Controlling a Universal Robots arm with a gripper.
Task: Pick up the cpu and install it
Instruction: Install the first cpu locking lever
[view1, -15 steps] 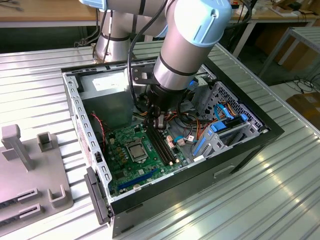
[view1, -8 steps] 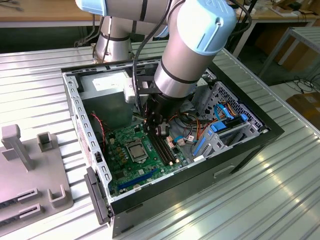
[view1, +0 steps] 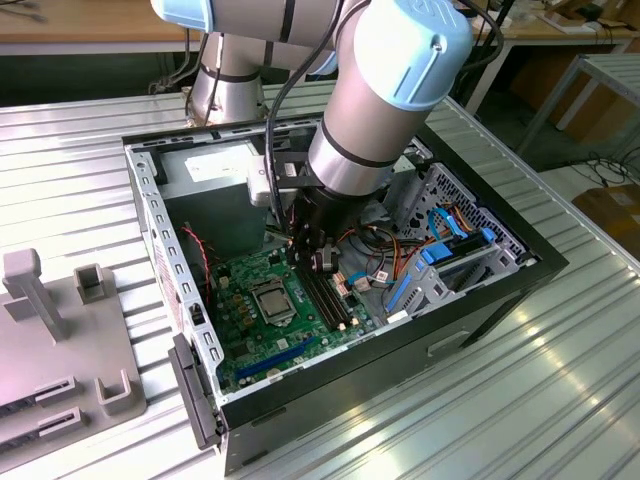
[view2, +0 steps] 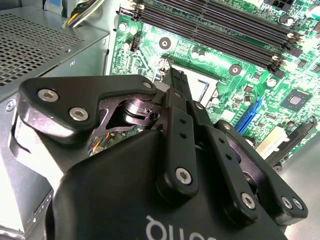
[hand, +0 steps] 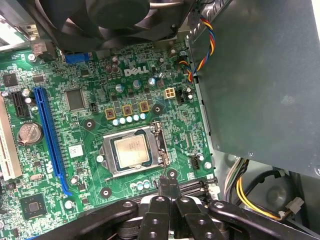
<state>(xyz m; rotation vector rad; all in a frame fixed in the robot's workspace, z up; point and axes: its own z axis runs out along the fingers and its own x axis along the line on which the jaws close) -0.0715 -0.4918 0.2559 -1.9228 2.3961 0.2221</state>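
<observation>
Arm: thick cylindrical segments in brushed silver-grey metal, upper centre of the exterior view; joint caps pale blue, rounded, with small recessed screw holes; dark bands ring the segment ends. Cable: black, looped beside the wrist segment. Base column: silver, upper left centre of that view. Gripper: matte black, built of flat angular link plates with rounded corners, fastened by silver socket-head screws at each pivot; a polished steel pivot shaft shows between the plates; white lettering partly visible at the lower edge of the second wrist view. Fingers: slim, black, narrowing to the tips.
</observation>
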